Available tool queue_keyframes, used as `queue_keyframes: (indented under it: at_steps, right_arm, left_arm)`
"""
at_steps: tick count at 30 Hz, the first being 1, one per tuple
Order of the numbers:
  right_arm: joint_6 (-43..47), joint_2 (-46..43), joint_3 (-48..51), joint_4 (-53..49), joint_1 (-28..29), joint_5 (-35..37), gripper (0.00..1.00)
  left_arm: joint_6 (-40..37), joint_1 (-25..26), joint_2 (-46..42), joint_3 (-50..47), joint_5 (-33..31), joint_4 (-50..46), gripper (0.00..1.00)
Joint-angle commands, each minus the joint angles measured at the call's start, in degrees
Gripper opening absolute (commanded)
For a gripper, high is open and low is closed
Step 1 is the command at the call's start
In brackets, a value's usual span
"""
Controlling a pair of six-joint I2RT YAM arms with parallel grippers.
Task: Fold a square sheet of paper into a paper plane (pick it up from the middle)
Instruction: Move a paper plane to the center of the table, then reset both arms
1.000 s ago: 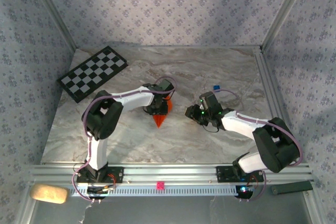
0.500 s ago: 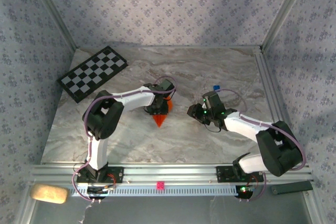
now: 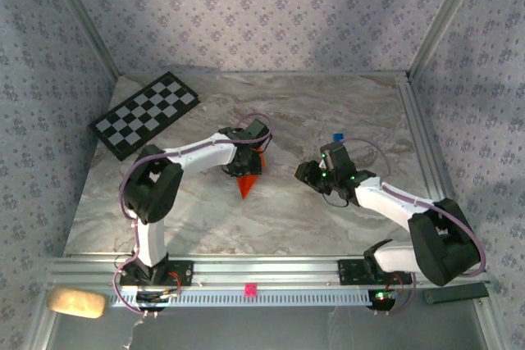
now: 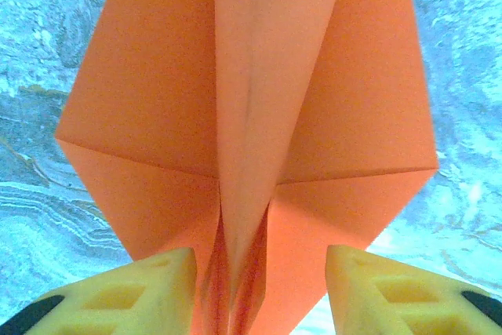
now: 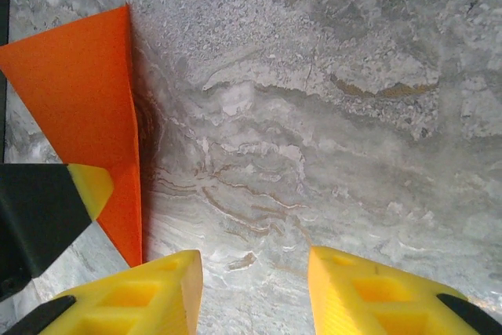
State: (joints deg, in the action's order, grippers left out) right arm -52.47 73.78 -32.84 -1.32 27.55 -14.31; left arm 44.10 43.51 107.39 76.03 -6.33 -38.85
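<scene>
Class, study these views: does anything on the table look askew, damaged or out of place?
Only the checkerboard: it lies at a slant across the far left corner of the table. The orange paper plane looks neatly creased and untorn.

A black-and-white checkerboard [image 3: 144,114] lies far left on the marble table [image 3: 328,112]. A tiny blue cube [image 3: 337,136] sits right of the middle. A pink cube [image 3: 250,289] rests on the near rail [image 3: 312,297]. A tan lump [image 3: 76,302] lies near left.
</scene>
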Motion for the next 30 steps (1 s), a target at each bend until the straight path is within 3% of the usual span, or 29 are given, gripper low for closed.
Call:
queue_keyframes:
  at_steps: [1,7,11,14,17,19,20,21,24,26,28,30]
  right_arm:
    - [0.9,-2.2,0.7,-2.4,-0.5,1.2,0.41]
    - [4.1,-7.3,-0.5,-8.0,-1.2,5.9,0.44]
    - [11.2,-13.3,-3.6,-15.4,-2.1,13.0,0.58]
    - [15.9,-16.6,-6.6,-20.5,-2.7,25.5,0.66]
    - [25.9,-17.1,-5.7,-18.1,-2.9,42.3,0.7]
    - [34.9,-15.7,-1.5,-8.5,-3.5,54.8,0.84]
    - [39.1,-14.6,1.0,-2.7,-4.1,57.4,0.93]
    - [43.4,-13.0,3.0,2.7,-5.9,57.4,0.99]
    - [44.5,-6.4,2.3,5.9,-13.3,51.3,0.99]
    - [44.8,-1.8,2.3,9.8,-16.4,46.1,0.99]
    - [47.7,2.4,5.3,21.3,-17.0,43.0,0.99]
    - [50.7,5.0,4.9,26.3,-17.7,37.5,0.99]
  left_arm:
    - [0.7,-0.2,-3.7,-0.2,-1.1,-1.4,0.48]
    - [-1.2,0.0,-11.6,-2.9,-5.3,1.8,0.5]
    - [-5.9,-0.3,-19.8,-7.2,-12.5,6.2,0.62]
    - [-9.7,-2.2,-25.9,-11.4,-17.0,9.8,0.69]
    - [-13.2,-6.9,-32.1,-17.2,-17.6,14.6,0.82]
    - [-16.7,-10.8,-35.8,-20.7,-19.3,16.8,0.86]
    - [-18.3,-12.3,-37.5,-22.2,-21.2,17.6,0.87]
    - [-20.0,-14.1,-39.1,-24.4,-23.9,18.9,0.89]
    - [-23.0,-20.7,-42.5,-30.7,-29.5,24.0,0.94]
    - [-22.5,-26.4,-43.3,-34.2,-29.7,27.6,0.97]
    - [-23.7,-31.3,-43.1,-37.4,-29.3,32.0,0.97]
    - [-26.2,-34.0,-42.1,-39.5,-29.4,35.7,0.97]
